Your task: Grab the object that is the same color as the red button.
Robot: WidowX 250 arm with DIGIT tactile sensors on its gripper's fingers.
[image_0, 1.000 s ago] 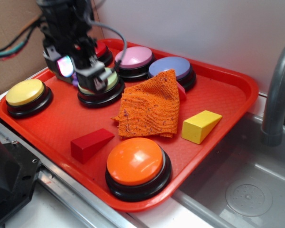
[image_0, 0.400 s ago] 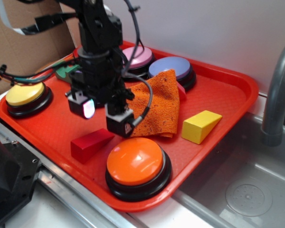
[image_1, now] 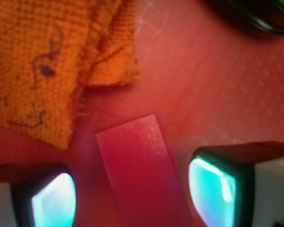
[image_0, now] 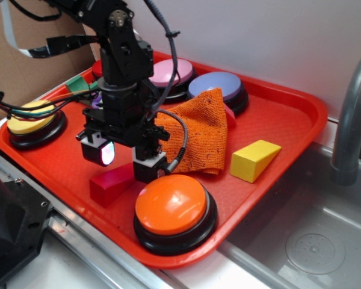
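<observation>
The small red wedge block [image_0: 110, 185] lies on the red tray [image_0: 283, 120], front left, next to the orange dome button [image_0: 171, 205]. My gripper [image_0: 124, 161] is open and hangs just above the wedge, one finger on each side. In the wrist view the wedge [image_1: 137, 170] lies between the two lit pads [image_1: 210, 189] with gaps on both sides; the gripper [image_1: 132, 196] holds nothing. The red button [image_0: 97, 67] at the tray's back left is mostly hidden behind the arm.
An orange cloth [image_0: 192, 138] lies mid-tray and shows in the wrist view [image_1: 42, 61]. A yellow wedge [image_0: 254, 159], pink button [image_0: 171, 72], purple button [image_0: 216, 84] and yellow button [image_0: 30, 117] stand around. A sink and grey faucet [image_0: 352, 120] are at right.
The gripper has moved mainly down, and now straddles the red wedge. The jaws have stayed open. The objects have not moved.
</observation>
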